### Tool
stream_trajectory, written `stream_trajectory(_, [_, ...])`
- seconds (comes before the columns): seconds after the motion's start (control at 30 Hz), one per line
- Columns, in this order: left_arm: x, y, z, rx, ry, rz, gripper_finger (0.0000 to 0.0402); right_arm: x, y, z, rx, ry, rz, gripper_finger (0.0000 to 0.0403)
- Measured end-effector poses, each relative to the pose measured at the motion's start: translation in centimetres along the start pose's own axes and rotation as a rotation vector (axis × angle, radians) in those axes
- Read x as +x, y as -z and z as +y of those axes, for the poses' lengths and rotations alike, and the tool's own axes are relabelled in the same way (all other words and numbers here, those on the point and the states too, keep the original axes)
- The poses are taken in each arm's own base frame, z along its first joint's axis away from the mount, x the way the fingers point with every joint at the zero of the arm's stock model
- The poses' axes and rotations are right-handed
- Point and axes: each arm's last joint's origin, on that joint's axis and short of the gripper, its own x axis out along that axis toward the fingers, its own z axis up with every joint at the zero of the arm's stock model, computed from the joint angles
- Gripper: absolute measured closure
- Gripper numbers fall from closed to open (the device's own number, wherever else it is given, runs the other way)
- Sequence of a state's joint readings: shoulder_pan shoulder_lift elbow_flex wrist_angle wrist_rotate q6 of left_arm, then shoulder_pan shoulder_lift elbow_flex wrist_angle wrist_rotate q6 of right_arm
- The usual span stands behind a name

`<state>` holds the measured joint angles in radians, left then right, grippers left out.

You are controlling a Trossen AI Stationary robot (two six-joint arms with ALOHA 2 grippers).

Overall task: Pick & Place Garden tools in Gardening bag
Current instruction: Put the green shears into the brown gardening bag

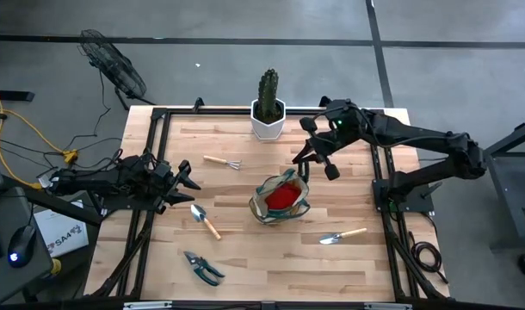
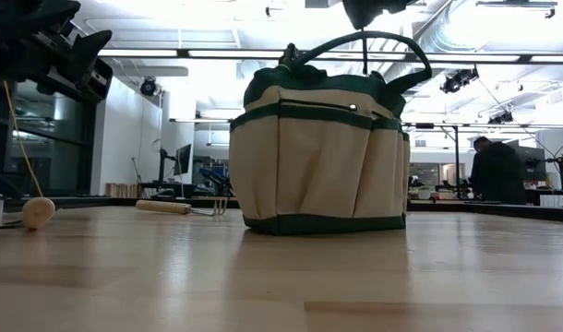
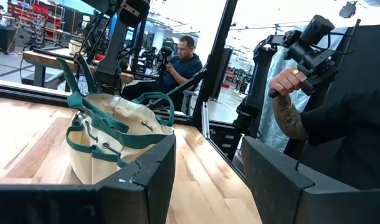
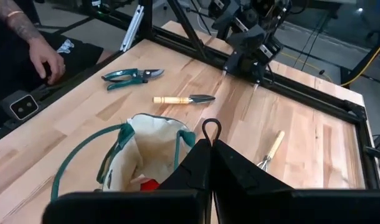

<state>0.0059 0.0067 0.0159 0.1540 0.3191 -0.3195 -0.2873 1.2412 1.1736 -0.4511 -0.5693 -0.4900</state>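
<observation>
- Workshop floor, grey concrete, surrounds a butcher-block wooden table (image 1: 245, 258) boxed in by a black frame (image 1: 159, 116); a floor fan (image 1: 112, 60) and a yellow cable (image 1: 21, 120) lie off the far-left corner.
- Gardening bag (image 1: 280, 198) stands upright near the table's middle, mouth open, red glove (image 1: 281, 198) inside it.
- Green cactus in a white hexagonal pot (image 1: 268, 112) sits at the far edge, behind the bag and apart from it.
- Mini rake (image 1: 222, 162) lies between the pot and the left arm, in open wood.
- One trowel (image 1: 204, 220) lies just left of the bag on the near side; second trowel (image 1: 342, 235) lies to the bag's near right, close to the right frame rail.
- Pruning shears (image 1: 201, 267) lie near the front edge, left of centre, well apart from everything else.
- Left gripper (image 1: 187, 182) hovers above the table's left side, jaws standing apart, nothing between them; the first trowel lies just below and beside it.
- Right gripper (image 1: 330, 170) hangs above the table just beyond the bag's far-right side, jaws pressed together on a thin dark cord loop.
- Right wrist view: a person's hand (image 4: 47, 59) rests off the table edge beyond the shears.
- Left wrist view: another person's hand (image 3: 289, 84) grips a handheld device past the right-hand frame; a seated person (image 3: 180, 62) farther back.
- Open wood: front right corner and far-left strip.
</observation>
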Motion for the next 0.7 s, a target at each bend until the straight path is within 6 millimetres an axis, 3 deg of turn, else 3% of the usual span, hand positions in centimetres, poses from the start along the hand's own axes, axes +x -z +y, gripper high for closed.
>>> stream_trajectory(0.33, [0.0,0.0,0.0,0.000,0.001,0.000,0.0222,-0.8,-0.7,0.5,-0.023,-0.034,-0.058,0.0399])
stream_trajectory(0.7, [0.0,0.0,0.0,0.000,0.004,0.001,0.0222,0.7,-0.9,1.3,-0.023,-0.091,-0.055,0.0399])
